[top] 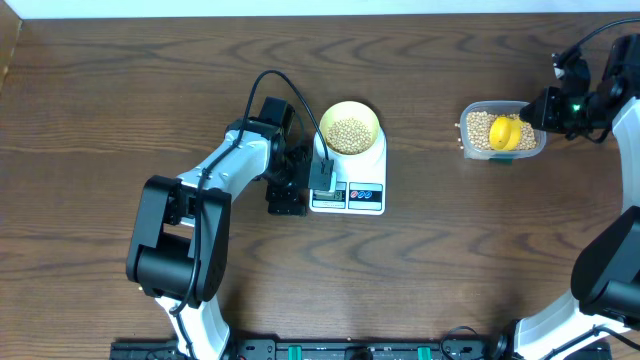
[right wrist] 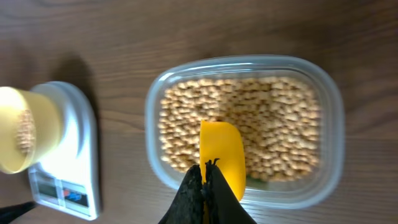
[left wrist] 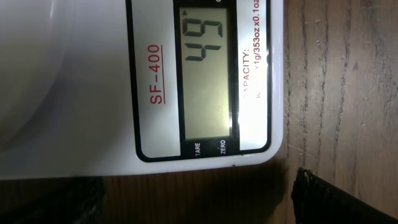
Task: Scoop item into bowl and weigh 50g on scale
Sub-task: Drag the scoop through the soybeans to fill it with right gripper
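Right gripper (right wrist: 205, 174) is clamped tight on the yellow scoop (right wrist: 222, 152), over the clear tub (right wrist: 329, 124) of beans (right wrist: 267, 118). Left gripper (top: 321, 179) hovers at the scale (top: 373, 170) with fingers apparently spread, holding nothing. Display (left wrist: 208, 74) reads 49. Bowl (top: 349, 106), bean-filled, sits on the platform.

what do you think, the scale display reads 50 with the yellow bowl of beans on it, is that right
Not quite. The display reads 49, not 50, as the left wrist view shows. The yellow bowl of beans does sit on the scale.
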You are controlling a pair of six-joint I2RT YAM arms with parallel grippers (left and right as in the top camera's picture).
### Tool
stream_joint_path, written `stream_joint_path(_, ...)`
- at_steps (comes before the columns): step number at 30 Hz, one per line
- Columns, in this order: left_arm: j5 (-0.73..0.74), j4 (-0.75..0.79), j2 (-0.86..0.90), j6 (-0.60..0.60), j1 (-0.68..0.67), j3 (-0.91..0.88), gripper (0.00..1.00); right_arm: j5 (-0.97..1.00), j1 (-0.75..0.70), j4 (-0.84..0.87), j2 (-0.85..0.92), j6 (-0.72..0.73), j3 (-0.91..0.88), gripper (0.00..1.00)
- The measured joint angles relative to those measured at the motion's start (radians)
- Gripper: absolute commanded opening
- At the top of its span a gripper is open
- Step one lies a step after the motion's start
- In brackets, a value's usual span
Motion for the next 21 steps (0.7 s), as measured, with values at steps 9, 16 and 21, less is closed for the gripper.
stream_joint_path(9, 0.0, 0.0, 0.0, 0.0, 0.0, 0.0, 0.98, 0.111, 0.075, 0.04, 0.017, 0.001, -0.005, 0.01)
stream_joint_path(16, 0.0, 0.0, 0.0, 0.0, 0.0, 0.0, 0.98, 0.122, 0.097, 0.101, 0.037, 0.029, -0.01, 0.01)
stream_joint_path(21, 0.0, 0.0, 0.0, 0.0, 0.0, 0.0, 0.98, 0.124, 0.096, 0.114, 0.049, 0.048, -0.01, 0.01)
